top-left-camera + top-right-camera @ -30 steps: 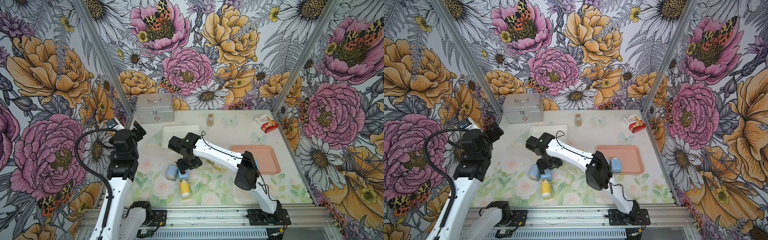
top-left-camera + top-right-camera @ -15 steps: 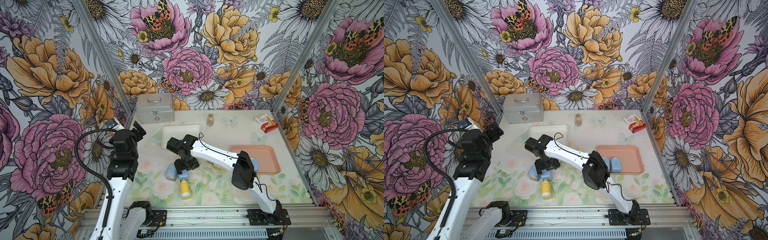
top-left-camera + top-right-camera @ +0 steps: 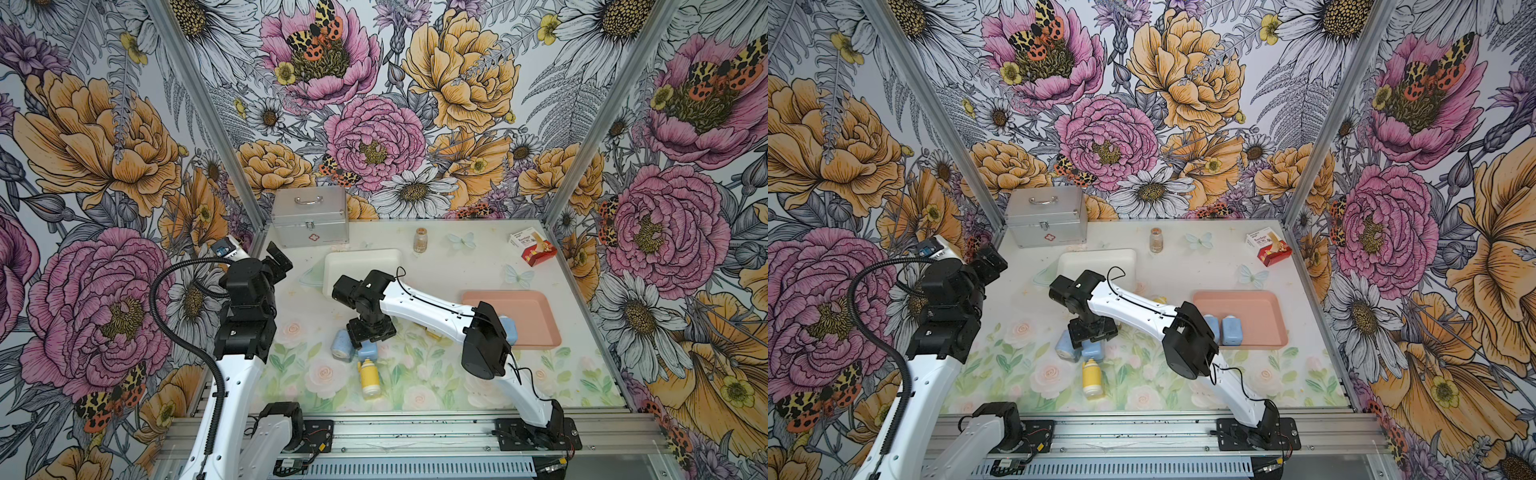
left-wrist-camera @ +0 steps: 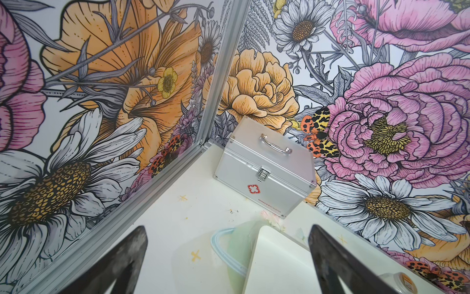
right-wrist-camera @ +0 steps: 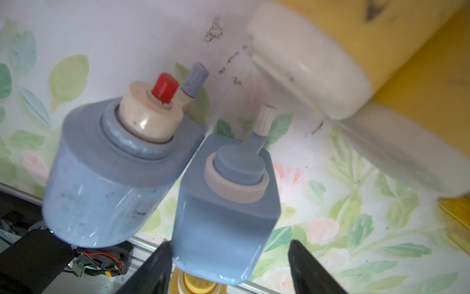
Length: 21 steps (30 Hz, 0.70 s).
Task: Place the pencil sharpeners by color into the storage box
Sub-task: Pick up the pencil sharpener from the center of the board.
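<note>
Floral-mat table (image 3: 436, 266): blue pick underway

Pink tray (image 3: 1258, 307) already has 2 blue sharpeners (image 3: 1230, 330). L gripper (image 4: 227, 229) wide, empty. R gripper (image 5: 229, 254) part-open, straddling upright blue sharpener (image 5: 226, 211) mid-table, not clamped yet. 2nd blue (image 5: 106, 183) just beside it. Next, imo: close, lift straight w/o dragging neighbour, then to pink tray.

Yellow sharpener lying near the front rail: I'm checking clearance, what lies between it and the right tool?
A standing light blue sharpener, straddled by the right tool, with the yellow sharpener beyond; both top views and the right wrist view show it.
</note>
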Motion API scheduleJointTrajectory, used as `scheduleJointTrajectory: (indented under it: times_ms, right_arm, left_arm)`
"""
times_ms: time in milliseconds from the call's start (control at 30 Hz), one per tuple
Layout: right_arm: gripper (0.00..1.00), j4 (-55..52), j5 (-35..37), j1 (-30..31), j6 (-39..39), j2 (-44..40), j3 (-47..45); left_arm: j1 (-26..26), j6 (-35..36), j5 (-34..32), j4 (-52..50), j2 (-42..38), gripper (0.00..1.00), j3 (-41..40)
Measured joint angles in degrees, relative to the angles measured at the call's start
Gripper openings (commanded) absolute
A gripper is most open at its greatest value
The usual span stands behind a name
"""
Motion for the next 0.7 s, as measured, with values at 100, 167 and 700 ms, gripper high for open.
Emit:
scheduleJointTrajectory:
  times_ms: [100,167,700]
  right_arm:
    - [0.72,0.07,-0.28,0.0,0.15,0.04,0.02]
    - [0.71,0.11,-0.33,0.0,0.35,0.22,0.11]
    - [0.61,0.63,-1.14,0.0,0.83,3.02,0.44]
  left_arm:
    - [0.0,0.0,0.04,-0.02,0.0,0.99,0.0]
    - [0.0,0.0,0.09,-0.02,0.0,0.99,0.0]
    - [0.0,0.0,0.24,-0.02,0.0,0.99,0.0]
